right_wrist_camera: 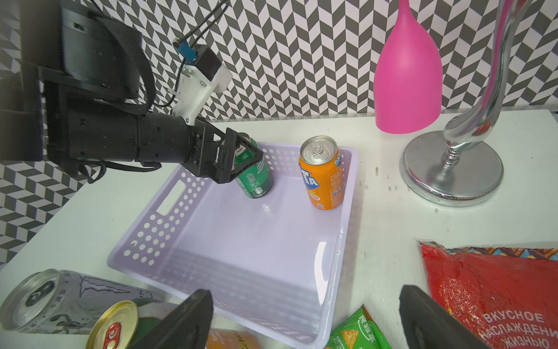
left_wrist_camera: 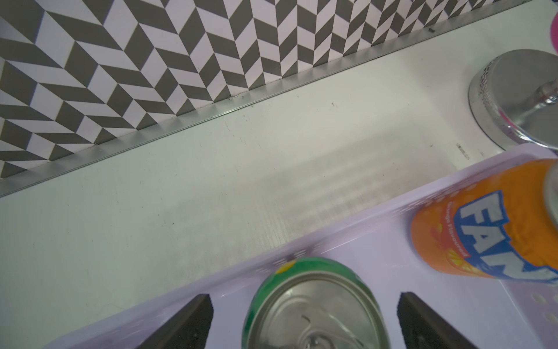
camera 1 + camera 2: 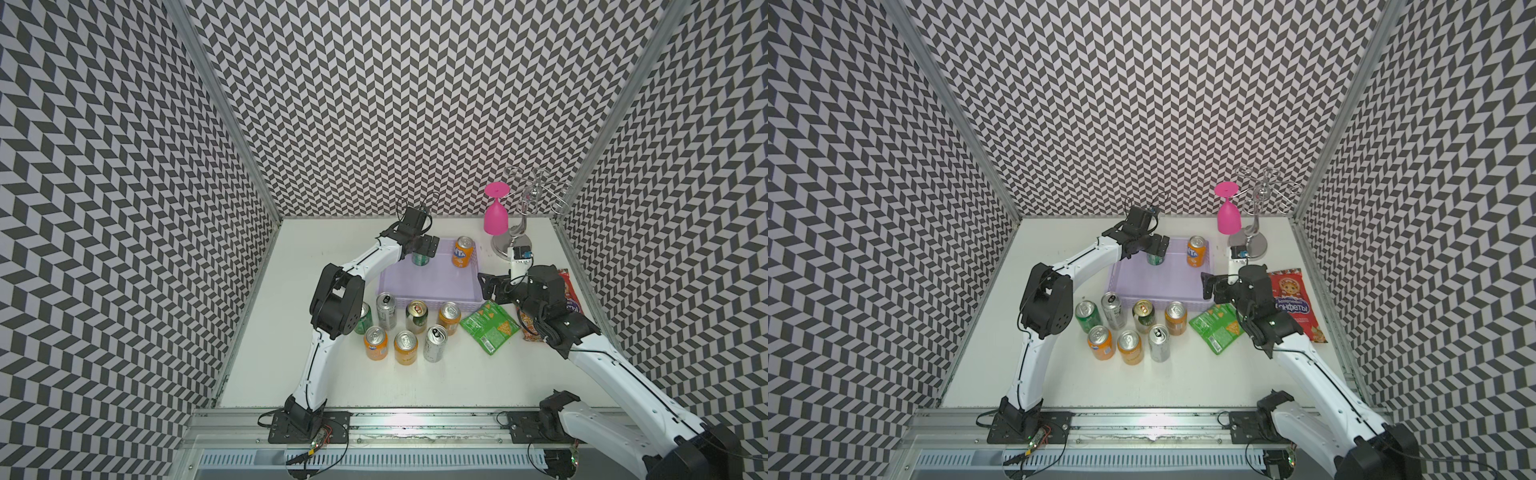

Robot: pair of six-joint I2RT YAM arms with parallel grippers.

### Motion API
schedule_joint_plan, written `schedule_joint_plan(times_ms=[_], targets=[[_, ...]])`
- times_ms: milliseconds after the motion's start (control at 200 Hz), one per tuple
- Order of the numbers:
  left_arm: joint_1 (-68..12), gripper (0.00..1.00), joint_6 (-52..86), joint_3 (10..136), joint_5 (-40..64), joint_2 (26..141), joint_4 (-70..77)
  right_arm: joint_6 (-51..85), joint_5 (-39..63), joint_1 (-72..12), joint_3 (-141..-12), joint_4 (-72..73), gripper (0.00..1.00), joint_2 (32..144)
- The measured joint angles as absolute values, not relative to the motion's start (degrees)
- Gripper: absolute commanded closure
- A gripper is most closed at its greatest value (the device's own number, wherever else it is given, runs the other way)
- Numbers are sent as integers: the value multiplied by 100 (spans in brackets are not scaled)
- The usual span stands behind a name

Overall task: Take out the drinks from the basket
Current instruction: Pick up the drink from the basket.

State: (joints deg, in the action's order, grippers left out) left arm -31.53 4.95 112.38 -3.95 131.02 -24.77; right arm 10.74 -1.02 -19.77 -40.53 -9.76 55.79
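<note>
In a top view the left jaws hide the top of the small green aluminium can (image 3: pixel 420 261) in the pale lilac plastic basket (image 3: pixel 432 284).

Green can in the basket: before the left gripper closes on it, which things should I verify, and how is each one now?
1. Left gripper open: ok.
2. Green can standing between its jaws: ok.
3. Orange can apart from the green can, out of the jaws' way: ok.
4. Grip height on the green can enough for a firm hold: cannot tell.
5. Right gripper open, empty, away from the left gripper, at the right side of the basket: ok.
</note>
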Motion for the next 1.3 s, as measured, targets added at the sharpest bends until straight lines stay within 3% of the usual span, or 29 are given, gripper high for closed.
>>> schedule_joint_plan(times_ms=[210,436,626,956,1302], targets=[[-3153,6,493,11360,-497,13288,-2556,1079,-56,-1964,-4027,-974,0,5579],[-3153,25,458,11360,-504,13288,-2589,1079,-36,-1953,-4018,-919,0,5579],[-3190,34,427,11360,-513,13288,-2602,1079,-38,-1931,-4018,-871,1,5559],[-3238,40,410,11192,-508,13155,-2593,1079,-38,-1931,-4016,-851,0,5524],[-3468,41,410,10132,-585,11874,-2665,1076,-40,-1931,-4016,-851,0,5500]])
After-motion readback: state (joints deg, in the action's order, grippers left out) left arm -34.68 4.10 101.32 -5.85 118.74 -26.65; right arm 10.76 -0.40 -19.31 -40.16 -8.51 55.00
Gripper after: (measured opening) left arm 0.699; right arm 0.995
